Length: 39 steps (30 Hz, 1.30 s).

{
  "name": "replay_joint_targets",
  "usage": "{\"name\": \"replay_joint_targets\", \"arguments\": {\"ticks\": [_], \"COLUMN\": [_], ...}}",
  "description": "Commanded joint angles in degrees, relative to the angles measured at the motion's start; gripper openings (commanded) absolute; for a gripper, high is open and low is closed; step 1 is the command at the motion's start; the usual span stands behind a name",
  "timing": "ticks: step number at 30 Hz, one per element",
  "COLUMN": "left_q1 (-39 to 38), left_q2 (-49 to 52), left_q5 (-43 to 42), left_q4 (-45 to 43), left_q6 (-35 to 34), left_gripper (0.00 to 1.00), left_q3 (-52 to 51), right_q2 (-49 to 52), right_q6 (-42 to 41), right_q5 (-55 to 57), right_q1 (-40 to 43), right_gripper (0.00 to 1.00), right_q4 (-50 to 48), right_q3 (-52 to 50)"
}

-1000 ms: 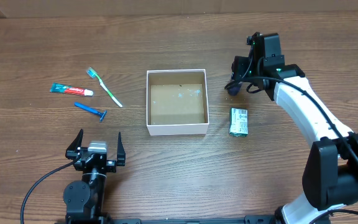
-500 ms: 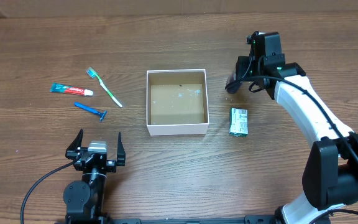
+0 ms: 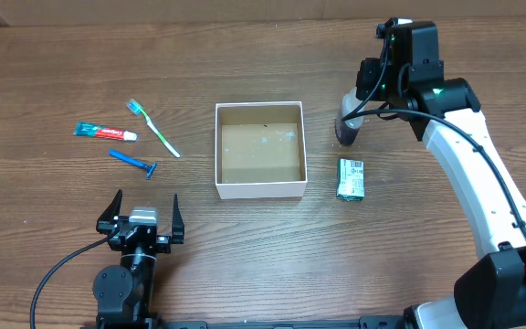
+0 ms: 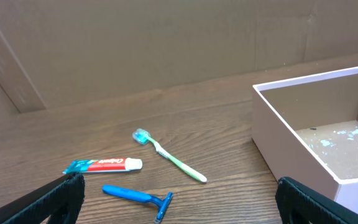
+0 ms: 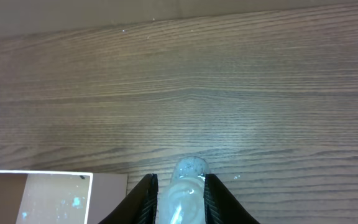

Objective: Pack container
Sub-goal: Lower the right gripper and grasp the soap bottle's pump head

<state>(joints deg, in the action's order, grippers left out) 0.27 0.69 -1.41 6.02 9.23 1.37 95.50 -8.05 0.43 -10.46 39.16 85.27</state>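
1. Red-and-white toothpaste tube (image 3: pixel 104 133), green plastic toothbrush (image 3: pixel 153 128) and blue disposable razor (image 3: pixel 133 163) are lying loose on the brown wooden tabletop (image 3: pixel 53 73), awaiting packing.
2. Left pincer (image 3: pixel 141 217) is resting near the front edge, fingers spread apart, holding nothing.
3. Square white-walled container with brown cardboard floor (image 3: pixel 259 190) is sitting mid-tabletop, open-topped and empty.
4. Green packet (image 3: pixel 352 178) is lying just beside its right wall.
5. Right pincer (image 5: pixel 179 183) is above a pale translucent plastic cylinder (image 5: pixel 190 167) right of the container, probably to carry it in.

Colgate label on the toothpaste tube, printed label on the green packet
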Motion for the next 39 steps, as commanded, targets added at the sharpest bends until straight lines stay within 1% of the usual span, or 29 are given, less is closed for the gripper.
{"name": "replay_joint_targets", "arguments": {"ticks": [1,3,4,6,8,11,17,30,39], "left_q1": [0.5,0.5,0.5,0.5,0.5,0.5,0.5,0.5,0.5], "left_q2": [-0.4,-0.4,-0.4,-0.4,-0.4,-0.4,-0.4,-0.4,-0.4], "left_q5": [0.3,0.3,0.3,0.3,0.3,0.3,0.3,0.3,0.3], "left_q4": [-0.1,-0.1,-0.1,-0.1,-0.1,-0.1,-0.1,-0.1,-0.1], "left_q6": [0.9,0.9,0.9,0.9,0.9,0.9,0.9,0.9,0.9], "left_gripper": [1.0,1.0,1.0,1.0,1.0,1.0,1.0,1.0,1.0], "left_q3": [-0.3,-0.4,-0.4,-0.3,-0.4,-0.3,-0.3,-0.3,-0.3], "right_q2": [-1.0,-1.0,-1.0,-0.9,-0.2,2.7,6.8,8.5,9.4], "right_q6": [1.1,1.1,1.1,1.1,1.1,0.6,-0.1,-0.9,-0.9], "right_q5": [0.1,0.2,0.2,0.2,0.2,2.4,1.9,1.9,0.2], "right_q1": [-0.8,-0.8,-0.8,-0.8,-0.8,-0.8,-0.8,-0.8,-0.8], "right_gripper": [0.27,0.31,0.37,0.51,0.53,0.54,0.54,0.51,0.51], "right_q4": [0.4,0.4,0.3,0.2,0.2,0.6,0.8,0.9,0.9], "right_q3": [1.1,1.1,1.1,0.9,0.9,0.9,0.9,0.2,0.2]}}
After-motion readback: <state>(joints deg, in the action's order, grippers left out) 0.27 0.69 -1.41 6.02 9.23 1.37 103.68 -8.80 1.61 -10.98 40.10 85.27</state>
